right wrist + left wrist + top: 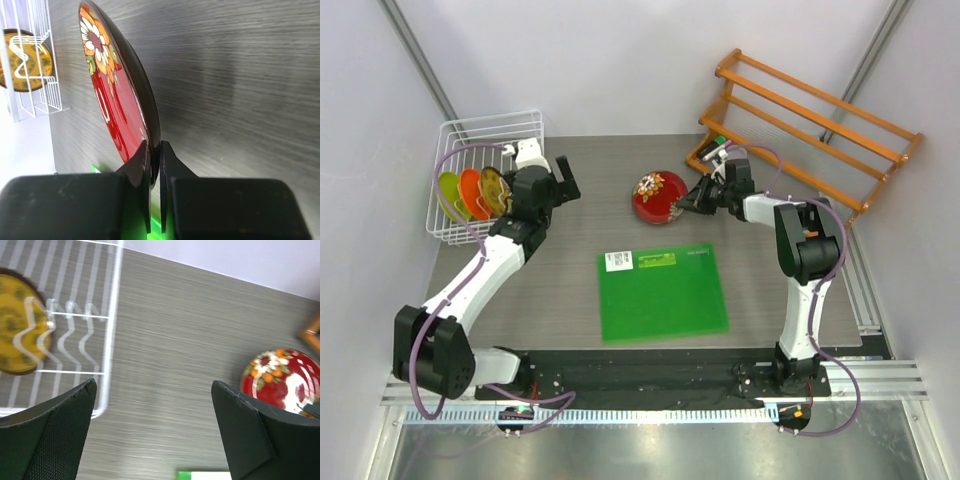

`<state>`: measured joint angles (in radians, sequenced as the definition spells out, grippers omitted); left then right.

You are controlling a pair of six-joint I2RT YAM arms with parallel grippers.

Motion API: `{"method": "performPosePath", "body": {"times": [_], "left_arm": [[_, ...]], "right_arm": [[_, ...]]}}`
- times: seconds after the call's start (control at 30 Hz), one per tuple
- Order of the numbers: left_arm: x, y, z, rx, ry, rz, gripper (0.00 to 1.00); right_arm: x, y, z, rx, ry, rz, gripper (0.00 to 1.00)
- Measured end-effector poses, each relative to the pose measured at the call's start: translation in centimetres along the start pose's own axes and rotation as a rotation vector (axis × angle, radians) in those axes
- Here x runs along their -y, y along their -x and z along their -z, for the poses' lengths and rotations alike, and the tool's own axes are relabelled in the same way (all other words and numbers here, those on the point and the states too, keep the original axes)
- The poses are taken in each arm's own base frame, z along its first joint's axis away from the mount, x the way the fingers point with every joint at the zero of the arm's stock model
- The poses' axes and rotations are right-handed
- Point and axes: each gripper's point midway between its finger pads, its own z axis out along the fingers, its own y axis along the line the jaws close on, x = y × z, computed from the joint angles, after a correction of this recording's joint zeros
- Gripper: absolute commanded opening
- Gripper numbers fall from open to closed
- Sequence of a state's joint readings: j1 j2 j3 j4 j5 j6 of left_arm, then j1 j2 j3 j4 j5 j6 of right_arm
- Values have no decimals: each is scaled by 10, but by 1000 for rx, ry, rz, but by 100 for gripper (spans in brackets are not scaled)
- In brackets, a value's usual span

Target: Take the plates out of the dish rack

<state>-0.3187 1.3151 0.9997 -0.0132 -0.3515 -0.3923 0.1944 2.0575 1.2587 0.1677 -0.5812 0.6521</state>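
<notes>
Currently in dish rack (452, 138): three plates on edge, namely lime green plate (448, 190), orange plate (470, 192) and brown-yellow plate (496, 190).
Out of rack: one dark red floral plate (658, 197), tilted over the worktop (585, 215).
Right hand (155, 148): clenched on the red plate's rim.
Left hand (154, 385): released, fingers spread, nothing between them, beside the rack.
Others: one green mat (662, 300), one orange shelf rack (805, 118).

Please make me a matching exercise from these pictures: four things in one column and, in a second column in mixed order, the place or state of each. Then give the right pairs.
1. red floral plate
2. yellow patterned plate
3. left gripper
4. green mat

A. lies flat on the table
B. stands in the dish rack
C. open, holding nothing
D. pinched at its rim by the right gripper

Pairs: 1-D, 2-B, 3-C, 4-A
</notes>
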Motion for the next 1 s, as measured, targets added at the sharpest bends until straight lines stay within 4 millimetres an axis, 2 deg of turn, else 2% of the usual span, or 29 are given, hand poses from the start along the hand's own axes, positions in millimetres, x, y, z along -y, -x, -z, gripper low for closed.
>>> {"method": "performPosePath", "body": {"times": [0.17,0.4,0.5,0.63,0.67,0.73,0.77,0.83,0.93,1.0], "left_arm": [[-34,6,0,30,139,-67,99],[-79,18,0,48,256,-53,99],[-92,22,1,50,286,-43,100],[-98,20,2,39,294,-42,99],[-98,19,2,35,293,-42,99],[-101,18,2,29,299,-43,100],[-102,18,2,26,303,-43,99],[-106,17,2,21,312,-44,99],[-113,15,-1,8,333,-44,99],[-119,13,-3,-3,349,-43,100]], "right_arm": [[9,-4,-9,-30,-12,-21,1],[11,-11,-10,-66,-13,-40,1],[14,-17,-9,-87,-25,-46,4],[16,-22,-7,-109,-33,-53,25],[15,-21,-7,-110,-30,-52,38],[15,-21,-7,-112,-32,-47,43],[17,-22,-7,-113,-40,-45,49],[21,-24,-6,-117,-60,-43,49],[22,-24,-4,-116,-81,-32,59],[21,-23,-1,-110,-100,-19,59]]}}
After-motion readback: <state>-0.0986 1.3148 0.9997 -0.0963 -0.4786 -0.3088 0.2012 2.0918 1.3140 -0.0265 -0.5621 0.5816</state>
